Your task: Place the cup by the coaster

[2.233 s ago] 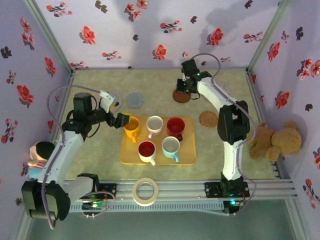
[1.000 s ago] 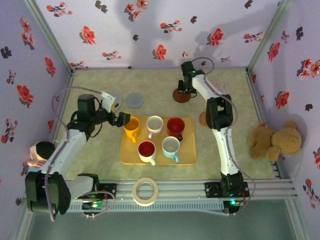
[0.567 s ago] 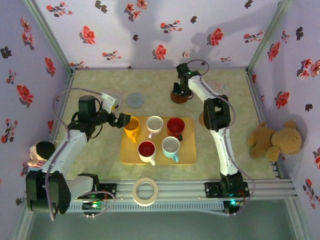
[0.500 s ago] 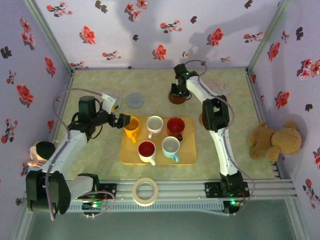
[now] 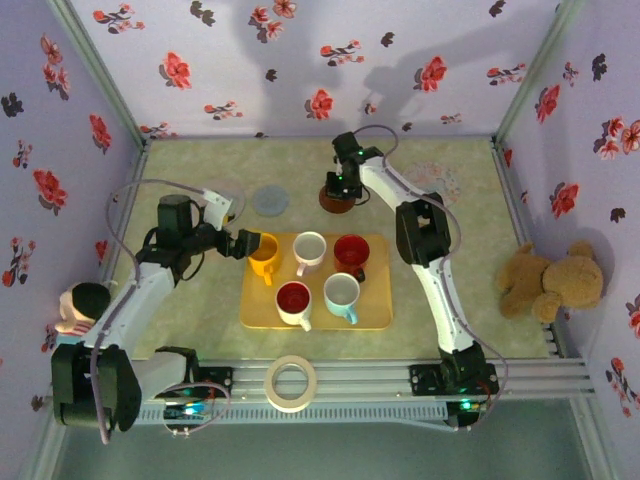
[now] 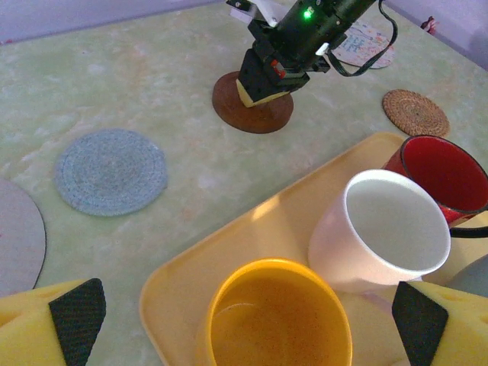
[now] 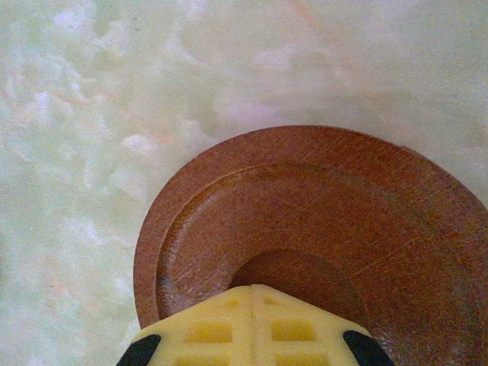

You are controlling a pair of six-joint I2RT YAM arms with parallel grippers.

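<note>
Left jaws wide apart, yellow cup (image 6: 278, 320) beyond and below them on the tray (image 6: 183, 267). The white cup (image 6: 381, 229) crowds alongside, so closing down there could clip it! Right jaws together, tips pressed onto the brown coaster (image 7: 305, 221); a slip could skid it away.

Five cups (image 5: 309, 250) on tray (image 5: 262, 305), coasters (image 5: 270, 201) behind — tape roll (image 5: 269, 383) before it, teddy (image 5: 555, 280) right

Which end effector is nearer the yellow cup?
Left. The left end effector is open, right at the yellow cup; the right end effector is far back, on the brown coaster.
</note>
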